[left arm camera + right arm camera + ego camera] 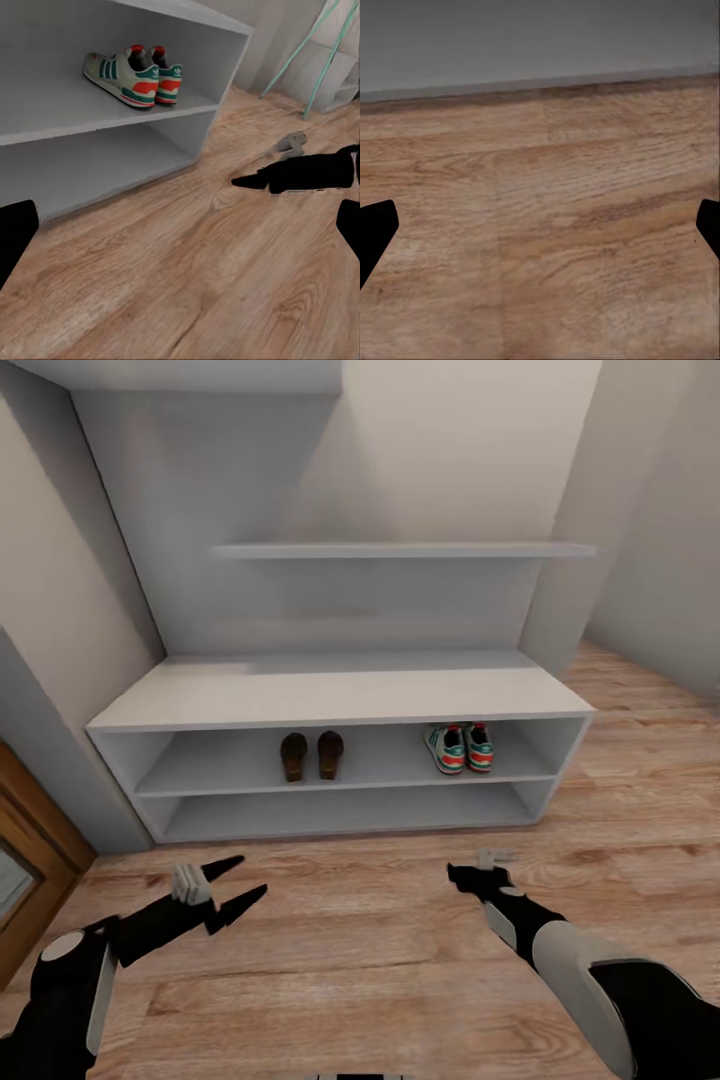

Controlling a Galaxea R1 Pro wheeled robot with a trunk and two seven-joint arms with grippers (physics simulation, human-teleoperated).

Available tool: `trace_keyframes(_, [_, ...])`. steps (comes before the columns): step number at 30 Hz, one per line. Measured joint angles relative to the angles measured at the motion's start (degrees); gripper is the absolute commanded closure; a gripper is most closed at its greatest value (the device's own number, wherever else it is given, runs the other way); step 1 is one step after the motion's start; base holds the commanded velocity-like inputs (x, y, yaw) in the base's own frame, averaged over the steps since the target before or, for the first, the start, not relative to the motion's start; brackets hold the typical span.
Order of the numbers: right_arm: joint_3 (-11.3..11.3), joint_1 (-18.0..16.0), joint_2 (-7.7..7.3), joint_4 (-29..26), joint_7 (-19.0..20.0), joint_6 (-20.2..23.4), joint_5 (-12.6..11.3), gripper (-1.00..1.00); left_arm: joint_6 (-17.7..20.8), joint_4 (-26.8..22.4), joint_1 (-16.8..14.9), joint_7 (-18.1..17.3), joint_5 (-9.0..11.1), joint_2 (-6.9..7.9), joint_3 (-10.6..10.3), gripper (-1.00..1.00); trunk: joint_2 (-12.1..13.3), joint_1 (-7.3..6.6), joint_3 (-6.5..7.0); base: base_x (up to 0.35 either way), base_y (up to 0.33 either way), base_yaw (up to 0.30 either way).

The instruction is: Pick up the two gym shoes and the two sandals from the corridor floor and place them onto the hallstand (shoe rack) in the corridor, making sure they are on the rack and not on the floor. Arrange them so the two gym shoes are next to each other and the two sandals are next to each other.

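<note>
Straight ahead from the head camera, the wide pale grey-white low bench hallstand (pixel 340 695) fills the alcove, its front edge stopping short of the right wall. On its upper shelf slot, the two dark brown leather strap sandals (pixel 311 755) sit side by side left of centre, and the two cream-white sneakers with green stripes and red-orange heels (pixel 461 747) sit side by side to the right, well apart from the sandals. Light brown wood-grain plank floor (pixel 380 950) lies bare between rack and robot. Left gripper (pixel 240 882) hangs low over it, fingers spread wide, holding nothing; right gripper (pixel 480 870) hovers opposite, and I cannot tell its spread from here.

Over to the left wrist: sneakers (pixel 135 75) near the shelf's end wall, the right gripper (pixel 289 169) dark above the planks beyond the rack's corner.

Right wrist now: both fingertips (pixel 375 232) at the frame's edges, parted, nothing between, planks (pixel 555 240) meeting the grey base edge.
</note>
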Motion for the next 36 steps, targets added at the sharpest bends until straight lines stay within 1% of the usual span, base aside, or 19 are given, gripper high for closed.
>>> trace_keyframes(1, [0.00, 0.10, -0.12, 0.01, -0.02, -0.69, -0.20, -1.00, 0.00, 0.00, -0.01, 0.00, -0.03, 0.00, 0.80, -1.00, 0.00, 0.00, 0.00, 0.048, -0.313, 0.000])
trace_keyframes(3, [0.00, 1.02, -0.44, 0.02, -0.01, -2.31, -1.10, -1.00, 0.00, -0.01, 0.02, -0.04, -0.07, -0.01, 3.11, -1.00, 0.00, 0.00, 0.00, 0.027, -0.222, 0.000])
trace_keyframes(6, [0.00, 2.09, -0.95, 0.01, 0.00, -3.04, -2.43, -1.00, 0.00, -0.03, 0.10, -0.12, -0.09, 0.00, 4.25, -1.00, 0.00, 0.00, 0.00, 0.012, -0.099, 0.000])
trace_keyframes(7, [-0.02, 2.54, -1.37, 0.01, -0.01, -3.27, -3.24, -1.00, 0.00, -0.04, 0.29, -0.14, -0.09, -0.01, 4.54, -1.00, 0.00, 0.01, 0.00, 0.004, -0.034, 0.000])
trace_keyframes(9, [-0.02, 3.25, -2.40, 0.01, -0.05, -3.59, -5.68, -1.00, 0.00, -0.09, 1.13, -0.22, -0.05, 0.02, 4.95, -1.00, 0.00, 0.01, 0.00, 0.001, -0.010, 0.000])
trace_keyframes(10, [0.00, 3.38, -2.55, 0.05, -0.06, -3.63, -6.09, -1.00, 0.00, -0.11, 1.29, -0.27, -0.03, 0.01, 5.00, -1.00, 0.00, 0.01, 0.00, 0.001, -0.006, 0.000])
trace_keyframes(16, [0.04, 4.17, -2.71, 0.09, -0.16, -3.60, -6.53, -1.00, 0.00, -0.09, 1.44, -0.27, -0.02, 0.00, 5.01, -1.00, 0.00, 0.01, 0.00, 0.000, -0.001, 0.000])
trace_keyframes(24, [0.09, 4.30, -2.70, 0.13, -0.35, -3.60, -6.58, -1.00, 0.83, -0.06, 1.47, -0.13, -0.52, 0.03, 4.88, -1.00, 0.10, -0.20, 1.77, 0.000, 0.000, 0.000])
trace_keyframes(26, [0.10, 4.31, -2.70, 0.14, -0.36, -3.60, -6.58, -1.00, 0.98, -0.05, 1.59, -0.11, -1.26, 0.05, 4.88, -1.00, 0.25, -0.32, 2.20, 0.000, 0.000, 0.000])
trace_keyframes(28, [0.10, 4.31, -2.70, 0.16, -0.37, -3.60, -6.58, -1.00, 1.06, -0.04, 1.68, -0.11, -2.45, 0.07, 4.90, -1.00, 1.05, -0.75, 2.56, 0.000, 0.000, 0.000])
trace_keyframes(30, [0.10, 4.36, -2.70, 0.18, -0.39, -3.60, -6.58, -1.00, 1.13, -0.04, 1.77, -0.15, -4.38, 0.07, 4.96, -1.00, 1.85, -1.19, 2.92, 0.000, 0.000, 0.000])
trace_keyframes(32, [0.10, 4.39, -2.70, 0.18, -0.39, -3.60, -6.58, -1.00, 1.14, -0.04, 1.79, -0.22, -4.87, 0.08, 5.01, -1.00, 2.65, -1.63, 3.27, 0.000, 0.000, 0.000])
trace_keyframes(36, [0.10, 4.40, -2.70, 0.19, -0.43, -3.60, -6.58, -1.00, 1.13, -0.04, 1.80, -0.23, -5.03, 0.10, 5.07, -1.00, 4.26, -2.51, 3.99, 0.000, 0.000, 0.000])
